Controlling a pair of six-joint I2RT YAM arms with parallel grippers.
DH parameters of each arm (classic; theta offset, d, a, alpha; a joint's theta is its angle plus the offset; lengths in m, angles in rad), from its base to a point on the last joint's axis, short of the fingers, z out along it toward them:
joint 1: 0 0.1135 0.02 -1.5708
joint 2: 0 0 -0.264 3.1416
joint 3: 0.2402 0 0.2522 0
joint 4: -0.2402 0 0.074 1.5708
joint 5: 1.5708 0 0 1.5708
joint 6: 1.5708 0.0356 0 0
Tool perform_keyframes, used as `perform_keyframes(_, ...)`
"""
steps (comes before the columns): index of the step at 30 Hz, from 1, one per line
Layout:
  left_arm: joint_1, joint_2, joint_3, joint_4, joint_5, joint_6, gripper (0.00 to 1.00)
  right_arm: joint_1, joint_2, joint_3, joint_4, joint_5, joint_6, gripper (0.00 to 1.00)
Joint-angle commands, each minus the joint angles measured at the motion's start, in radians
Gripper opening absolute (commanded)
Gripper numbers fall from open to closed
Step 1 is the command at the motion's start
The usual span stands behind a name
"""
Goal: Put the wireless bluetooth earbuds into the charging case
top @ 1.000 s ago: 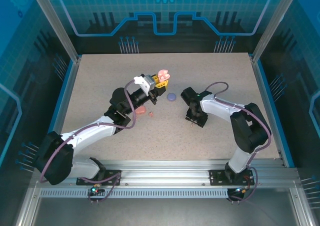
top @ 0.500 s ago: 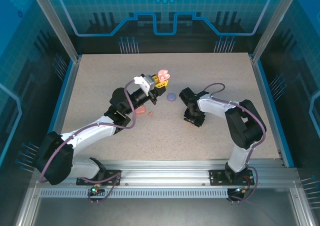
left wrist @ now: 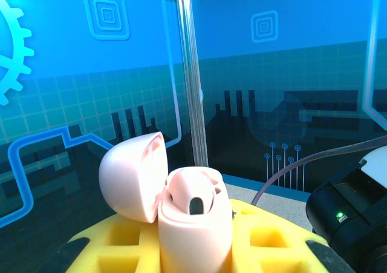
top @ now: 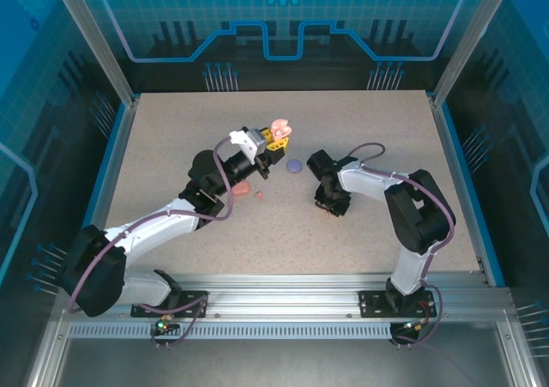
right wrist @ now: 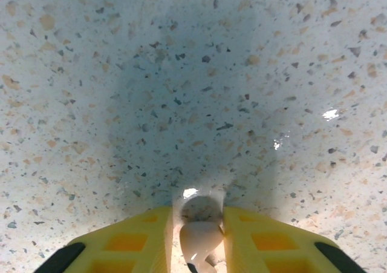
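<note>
The left hand (top: 275, 142) is raised above the speckled beige tabletop (top: 171, 147), its yellow padded fingers (left wrist: 124, 243) clamped on the base of a glossy pale pink charging case (left wrist: 196, 224); the case stands upright between them with its hinged lid (left wrist: 130, 176) swung open to the left, and an earbud with a dark oval mark sits in the mouth of the case. From above, the case sits near the middle of the tabletop, towards the far side.

The right hand (top: 330, 205) points down at the tabletop, right of centre and well apart from the held case; its yellow fingers (right wrist: 130, 243) are closing on a small pale pink stemmed earbud (right wrist: 199, 238), which is not yet pinched between them; whether it touches the tabletop I cannot tell.

A small round purple case (top: 294, 166) lies on the tabletop between the two hands; a coral-orange rounded piece (top: 243, 187) lies beside the left arm, with a tiny coral-orange bit (top: 260, 196) just to its right.
</note>
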Motion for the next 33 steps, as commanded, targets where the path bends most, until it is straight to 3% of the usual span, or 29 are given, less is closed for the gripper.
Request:
perform_keyframes(1, 0.0, -0.007, -0.007, 0.05, -0.01, 0.006, 0.0, 0.009, 0.01, -0.029, 0.0, -0.008, 0.005, 0.26)
perform_keyframes(15, 0.001, -0.018, -0.003, 0.041, -0.007, -0.009, 0.0, 0.009, -0.1, -0.082, 0.05, -0.013, -0.042, 0.19)
perform_keyframes(33, 0.0, -0.003, 0.028, 0.035, 0.02, -0.033, 0.0, -0.037, -0.555, -0.082, 0.218, -0.047, -0.249, 0.2)
